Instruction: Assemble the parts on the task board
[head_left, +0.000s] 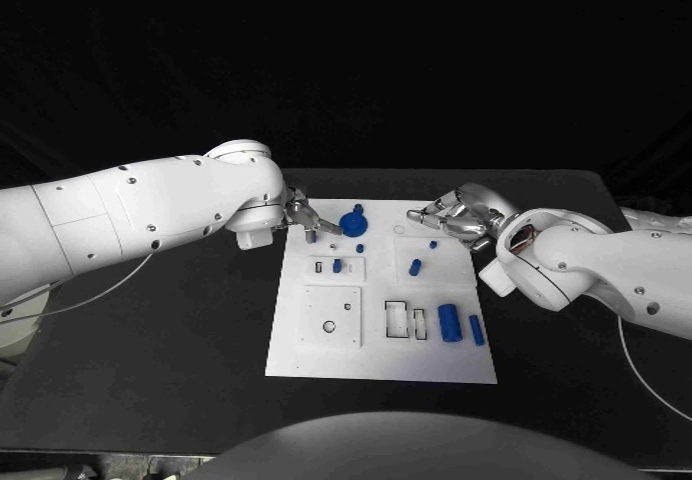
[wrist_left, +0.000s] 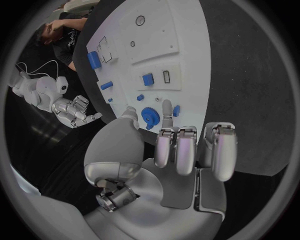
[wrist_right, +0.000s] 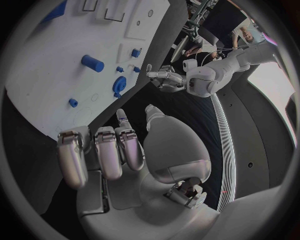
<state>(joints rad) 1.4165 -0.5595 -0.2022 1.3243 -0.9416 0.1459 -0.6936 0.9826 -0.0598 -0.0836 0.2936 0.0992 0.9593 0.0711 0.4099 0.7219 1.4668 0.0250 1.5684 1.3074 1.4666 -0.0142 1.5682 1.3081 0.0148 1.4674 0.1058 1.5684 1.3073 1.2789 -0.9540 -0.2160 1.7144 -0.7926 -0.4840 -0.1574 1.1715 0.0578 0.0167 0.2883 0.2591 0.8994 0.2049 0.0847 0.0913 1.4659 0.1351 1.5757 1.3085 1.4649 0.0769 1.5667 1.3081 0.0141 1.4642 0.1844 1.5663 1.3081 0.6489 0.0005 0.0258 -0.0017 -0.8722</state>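
Black desk (head_left: 159, 370) with the white task board (head_left: 382, 355) lying mid-frame in the head view.
The board is a white plate with rectangular cut-outs; small blue parts sit on it: a gear (head_left: 355, 224) at its top edge, two cylinders (head_left: 450, 323) lower right. The left hand (head_left: 306, 218) reaches over the board's top-left corner, fingers (wrist_left: 166, 111) hovering by the blue gear, holding nothing. The right hand (head_left: 459, 222) hovers at the top-right edge, fingers loosely spread, holding nothing.

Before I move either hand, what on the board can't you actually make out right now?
- Left hand, head view: it hides a bit of the board behind it.
- Task board, right wrist view: the circle's rim cuts its far end.
- Right hand, head view: fingers hide a bit of the board behind them.
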